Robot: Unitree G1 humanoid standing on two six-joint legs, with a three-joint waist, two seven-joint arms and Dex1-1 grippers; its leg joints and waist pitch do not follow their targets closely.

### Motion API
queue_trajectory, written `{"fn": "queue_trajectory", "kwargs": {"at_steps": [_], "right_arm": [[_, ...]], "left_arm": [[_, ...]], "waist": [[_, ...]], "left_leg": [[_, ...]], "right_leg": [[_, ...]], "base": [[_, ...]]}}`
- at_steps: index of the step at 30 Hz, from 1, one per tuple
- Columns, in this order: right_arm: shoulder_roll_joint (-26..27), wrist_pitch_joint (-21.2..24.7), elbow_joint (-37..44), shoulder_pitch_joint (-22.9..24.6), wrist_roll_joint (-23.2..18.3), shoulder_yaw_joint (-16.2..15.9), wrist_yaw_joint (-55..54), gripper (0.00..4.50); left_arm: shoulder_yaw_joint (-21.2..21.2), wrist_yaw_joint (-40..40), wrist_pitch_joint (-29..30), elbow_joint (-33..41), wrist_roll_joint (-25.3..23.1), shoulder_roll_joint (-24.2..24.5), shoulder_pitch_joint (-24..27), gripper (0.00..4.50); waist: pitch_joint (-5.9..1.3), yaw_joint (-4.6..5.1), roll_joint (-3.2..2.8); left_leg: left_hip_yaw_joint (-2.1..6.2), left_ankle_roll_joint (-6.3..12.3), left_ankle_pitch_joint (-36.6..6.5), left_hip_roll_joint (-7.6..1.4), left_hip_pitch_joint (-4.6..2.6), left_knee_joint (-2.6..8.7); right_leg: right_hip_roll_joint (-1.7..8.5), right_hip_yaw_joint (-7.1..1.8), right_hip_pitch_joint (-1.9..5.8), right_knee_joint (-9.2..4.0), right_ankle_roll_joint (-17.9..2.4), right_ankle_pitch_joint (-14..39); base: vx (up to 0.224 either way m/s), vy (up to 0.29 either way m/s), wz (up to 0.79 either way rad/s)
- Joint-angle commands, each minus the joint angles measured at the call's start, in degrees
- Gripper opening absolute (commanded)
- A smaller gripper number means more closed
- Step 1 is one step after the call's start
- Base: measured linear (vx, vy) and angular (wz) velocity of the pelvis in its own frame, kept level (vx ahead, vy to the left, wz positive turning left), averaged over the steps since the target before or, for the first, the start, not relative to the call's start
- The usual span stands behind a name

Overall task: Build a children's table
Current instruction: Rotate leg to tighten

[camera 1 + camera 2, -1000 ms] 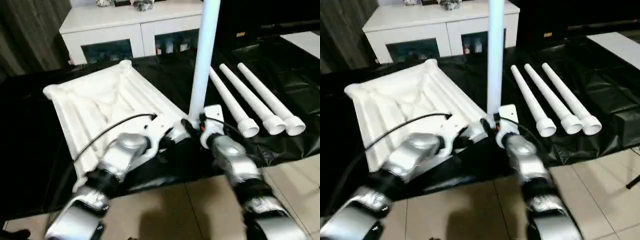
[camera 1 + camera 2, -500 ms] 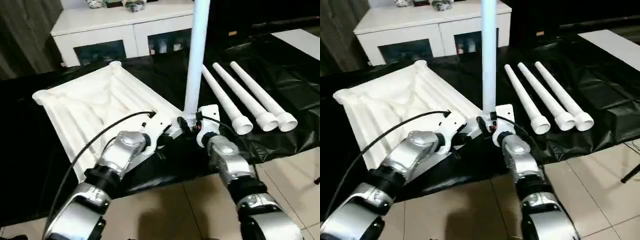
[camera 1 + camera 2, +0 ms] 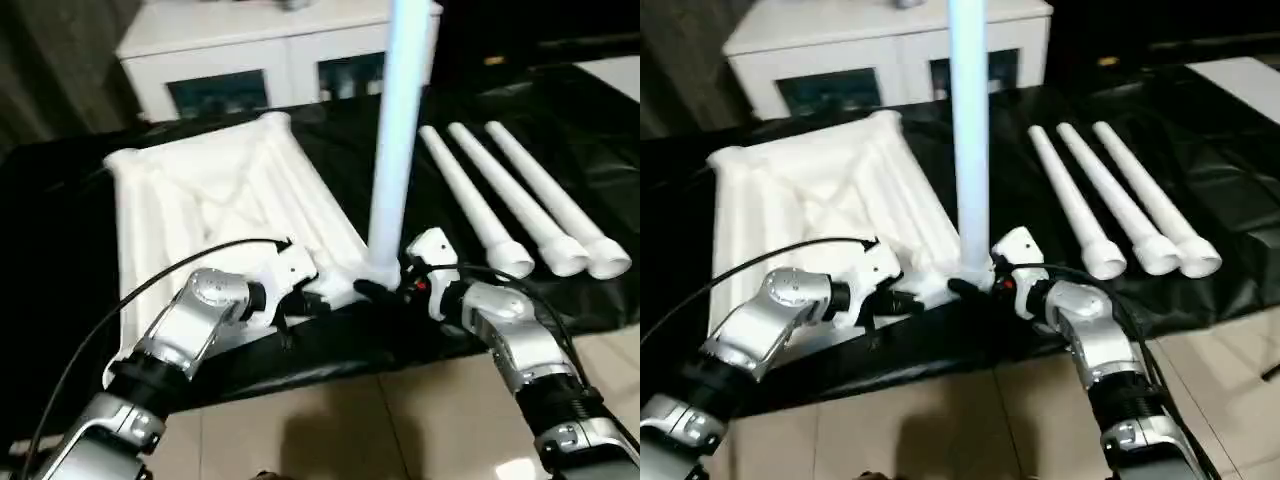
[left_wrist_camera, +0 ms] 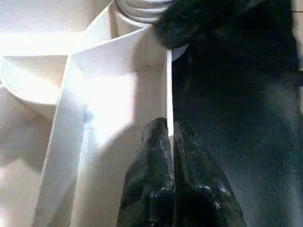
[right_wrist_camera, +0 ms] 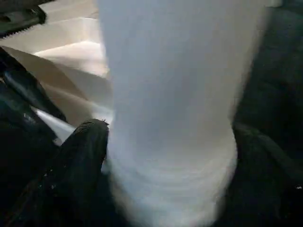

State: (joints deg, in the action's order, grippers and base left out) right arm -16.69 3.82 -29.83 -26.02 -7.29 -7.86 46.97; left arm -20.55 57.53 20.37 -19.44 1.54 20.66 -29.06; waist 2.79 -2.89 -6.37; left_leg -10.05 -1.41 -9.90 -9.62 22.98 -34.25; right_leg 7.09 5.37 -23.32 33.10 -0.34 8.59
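Observation:
The children's table top lies upside down on black cloth, ribbed underside up. One white leg stands upright in the socket at its near right corner. Three more legs lie side by side to the right. My left gripper is shut on the thin rim of the top beside that corner, and the rim edge runs down between its fingers. My right gripper is open around the base of the upright leg, with one finger on each side.
A white cabinet with glass doors stands behind the work. The black cloth covers the low surface to its front edge, and tiled floor lies below my forearms. A cable loops over my left arm.
The camera has shifted. My right gripper's fingers have spread wider around the leg's base. The left gripper keeps its hold on the rim, and the leg stays upright.

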Motion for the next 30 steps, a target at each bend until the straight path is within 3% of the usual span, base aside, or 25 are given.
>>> {"fn": "queue_trajectory", "kwargs": {"at_steps": [1, 3, 7, 8, 9, 17, 25, 30], "right_arm": [[-1.1, 1.1, 2.6, 0.7, -2.0, 0.1, 2.5, 3.98], [-1.1, 1.1, 2.6, 0.7, -2.0, 0.1, 2.5, 3.98], [-1.8, 1.9, 3.3, 0.9, -2.5, -0.2, 4.9, 3.98], [-1.9, 2.0, 3.1, 0.9, -2.4, -0.2, 5.0, 3.8], [-1.9, 2.1, 2.9, 0.8, -2.2, -0.1, 5.1, 3.8], [-2.4, 3.2, 3.6, 1.3, -3.1, 0.5, 6.1, 3.1], [-0.8, 3.8, 3.0, 1.7, -3.6, 1.6, 4.2, 2.79], [3.3, 4.3, 1.5, 1.7, -2.2, 2.6, -4.5, 2.77]], "left_arm": [[-1.4, 5.3, 1.4, 5.1, 2.5, 2.5, 1.4, 0.0], [-1.4, 5.3, 1.4, 5.1, 2.5, 2.5, 1.4, 0.0], [-1.2, 6.1, 1.6, 5.6, 2.4, 3.7, 1.9, 0.0], [-1.0, 6.1, 1.4, 5.3, 2.2, 3.8, 1.8, 0.0], [-0.9, 6.3, 1.3, 4.9, 1.9, 3.8, 1.7, 0.0], [-1.0, 6.1, 1.3, 4.2, 1.8, 4.0, 1.2, 0.0], [-1.0, 6.1, 1.4, 3.4, 1.6, 3.6, 0.8, 0.0], [-0.4, 2.0, 1.5, 0.5, 0.8, 0.8, -0.4, 0.0]], "waist": [[-4.4, -0.19, 1.08], [-4.18, -0.32, 0.85], [-4.15, -0.3, 0.96], [-4.18, -0.29, 0.71], [-4.2, -0.25, 1.01], [-4.41, -0.35, 0.98], [-4.44, -0.2, 0.86], [-4.29, 0.08, 0.73]], "left_leg": [[0.79, 4.75, -15.4, -3.25, -1.59, 4.49], [0.79, 4.11, -16.7, -3.21, -1.61, 4.68], [0.85, 2.13, -19.1, -3.1, -1.7, 4.88], [0.86, 2.02, -18.9, -3.09, -1.73, 4.84], [0.81, 2.06, -18.6, -3.01, -1.67, 4.8], [0.74, 3.72, -15.0, -2.89, -1.39, 4.4], [0.82, 2.86, -16.1, -2.88, -1.48, 4.42], [0.85, 1.83, -18.0, -2.79, -1.56, 4.62]], "right_leg": [[1.66, -2.07, 2.67, -2.56, -13.5, 11.2], [1.6, -2.18, 2.44, -2.75, -12.9, 12.2], [1.66, -2.3, 2.49, -2.85, -12.3, 13.7], [1.69, -2.33, 2.46, -2.8, -12.3, 13.4], [1.64, -2.34, 2.48, -2.8, -12.4, 12.8], [1.73, -2.24, 2.76, -2.53, -12.9, 10.7], [1.63, -2.24, 2.75, -2.57, -12.7, 11.0], [1.59, -2.21, 2.61, -2.81, -12.4, 12.6]], "base": [[0.0, 0.0, 0.0], [0.0, 0.0, 0.0], [0.0, 0.0, 0.0], [0.0, 0.0, 0.0], [0.0, 0.0, 0.0], [0.0, 0.0, 0.0], [0.0, 0.0, 0.0], [0.0, 0.0, 0.0]]}}
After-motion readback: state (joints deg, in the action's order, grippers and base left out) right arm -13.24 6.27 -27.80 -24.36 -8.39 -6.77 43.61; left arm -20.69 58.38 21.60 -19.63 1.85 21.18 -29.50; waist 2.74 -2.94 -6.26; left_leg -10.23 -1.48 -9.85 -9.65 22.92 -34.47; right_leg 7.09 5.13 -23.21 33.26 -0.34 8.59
